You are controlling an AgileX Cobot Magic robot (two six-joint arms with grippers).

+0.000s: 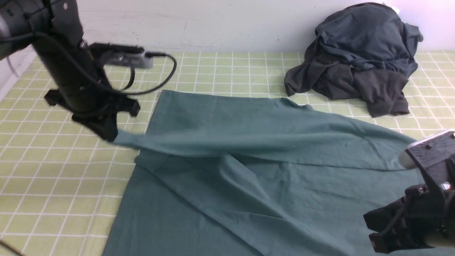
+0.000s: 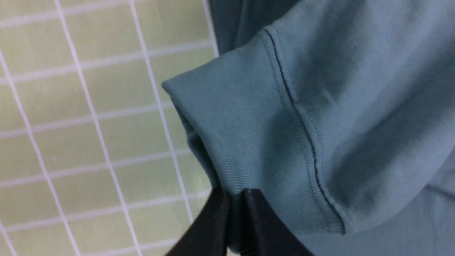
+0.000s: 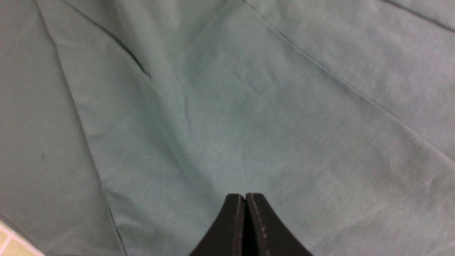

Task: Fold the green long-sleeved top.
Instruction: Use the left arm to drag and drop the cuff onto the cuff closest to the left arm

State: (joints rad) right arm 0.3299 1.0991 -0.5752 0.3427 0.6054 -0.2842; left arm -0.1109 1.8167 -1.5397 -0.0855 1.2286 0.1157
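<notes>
You have the green long-sleeved cotton top [image 1: 249, 199] spread flat on the pale green checked tablecloth [image 1: 42, 170], with one long sleeve [image 1: 256, 140] drawn across its body. Your black left gripper [image 1: 109, 135] sits at the top's left edge, its fingers [image 2: 217, 220] clamped narrowly on the ribbed cuff [image 2: 245, 142] of that sleeve, which hangs lifted clear of the tablecloth. Your black right gripper [image 3: 245, 213] is over the top's near right part, fingers pressed together with no fabric between them; they are held clear above the top. A crumpled heap of dark grey clothing [image 1: 359, 60] lies beyond the top's far right corner, just apart from it
</notes>
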